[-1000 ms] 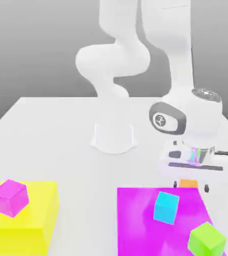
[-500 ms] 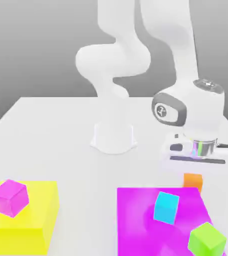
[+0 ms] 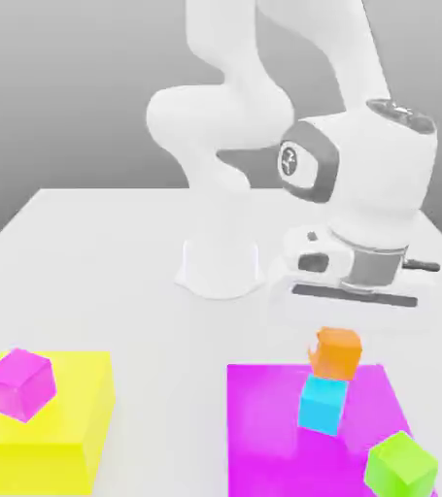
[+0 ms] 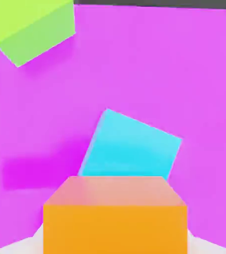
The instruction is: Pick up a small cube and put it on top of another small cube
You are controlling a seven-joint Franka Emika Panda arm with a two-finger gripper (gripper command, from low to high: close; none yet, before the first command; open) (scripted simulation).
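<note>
**Ana:** Furthest to the exterior view's left of the cyan cube (image 3: 321,404) sits the yellow block (image 3: 69,427), with a small magenta cube (image 3: 17,383) resting on top of it. Neither matters for this job.

**Ben:** Next along?

**Ana:** The robot's white base (image 3: 221,267), behind the cyan cube and well apart from it. Then the cyan cube itself, standing on the magenta slab (image 3: 263,417). Directly above it hangs the orange cube (image 3: 337,352), pinched in the gripper (image 3: 337,342), whose jaws are drawn in tight against it. I can't tell whether the two cubes touch yet.

**Ben:** And past that?

**Ana:** The green cube (image 3: 401,464), on the slab to the cyan cube's right and nearer the camera.

**Ben:** What might spoil the placement?

**Ana:** My guess is alignment. In the hand view the cyan cube (image 4: 129,148) sits turned relative to the orange cube (image 4: 115,214), so their faces don't square up. If the orange one is released off-centre, it could overhang an edge and tip off. Coming down too hard might also nudge the cyan cube sideways across the slab, towards the green cube (image 4: 28,25).
</note>
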